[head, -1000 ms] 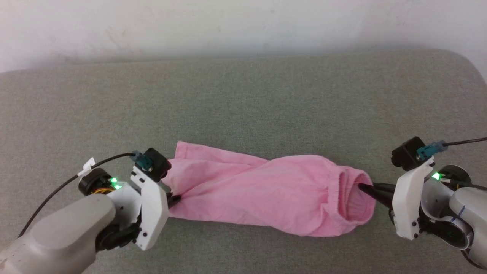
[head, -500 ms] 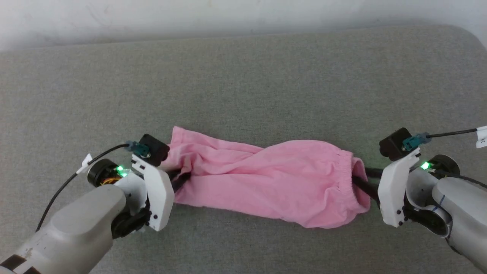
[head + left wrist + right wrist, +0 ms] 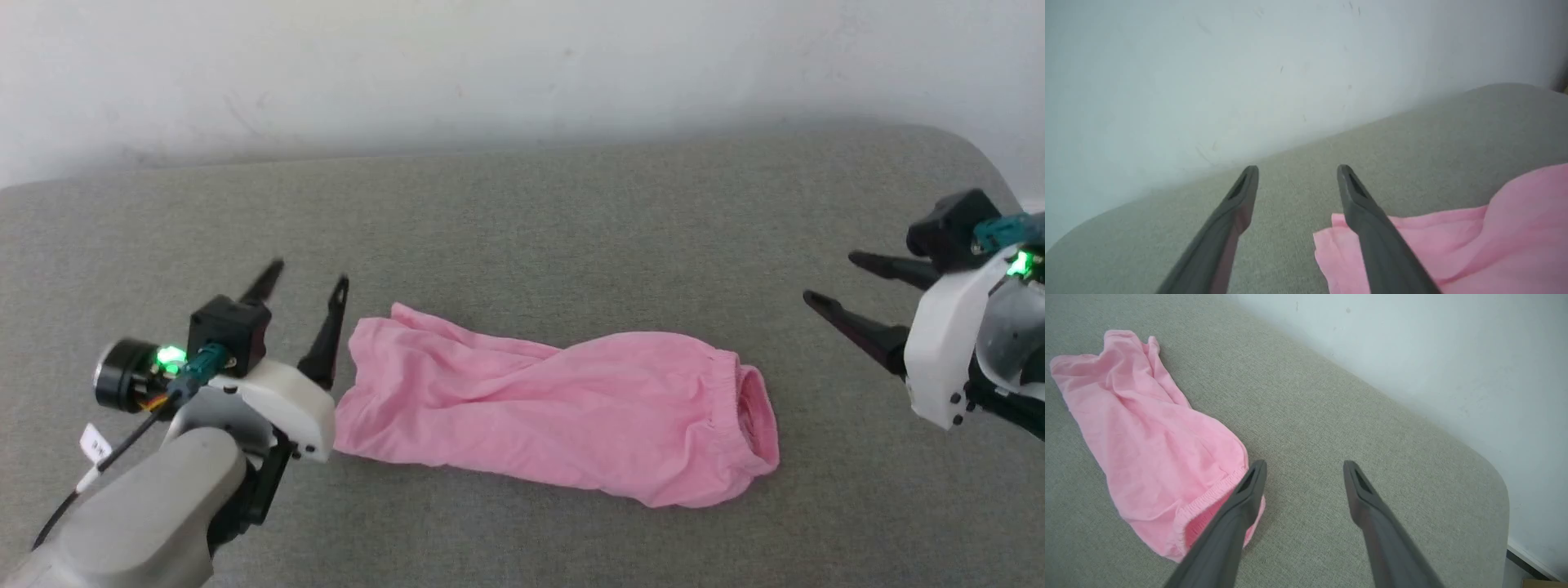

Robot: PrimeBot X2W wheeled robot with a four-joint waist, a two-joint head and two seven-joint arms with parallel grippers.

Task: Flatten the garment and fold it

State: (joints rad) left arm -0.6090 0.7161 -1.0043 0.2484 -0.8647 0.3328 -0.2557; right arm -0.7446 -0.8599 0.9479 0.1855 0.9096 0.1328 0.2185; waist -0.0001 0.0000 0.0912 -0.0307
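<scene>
The garment [image 3: 555, 416] lies as a long, rumpled strip on the grey cushion [image 3: 522, 212], between our two grippers. Its gathered waistband [image 3: 729, 384] is toward our right and its loose end toward our left.

Our left gripper [image 3: 308, 273] is spread open and holds nothing, just beside that loose end with its fingers pointing toward the wall [image 3: 490, 65]. Our right gripper [image 3: 831, 278] is also spread and empty, apart from the waistband.

We judge that flattening is the step in hand and folding has not begun. The cloth is bunched narrow, with a diagonal ridge across its middle. That ridge may be a twist, though the head view is too soft to be sure.

Next we need each gripper brought down on an outer corner to spread the cloth wide.
</scene>
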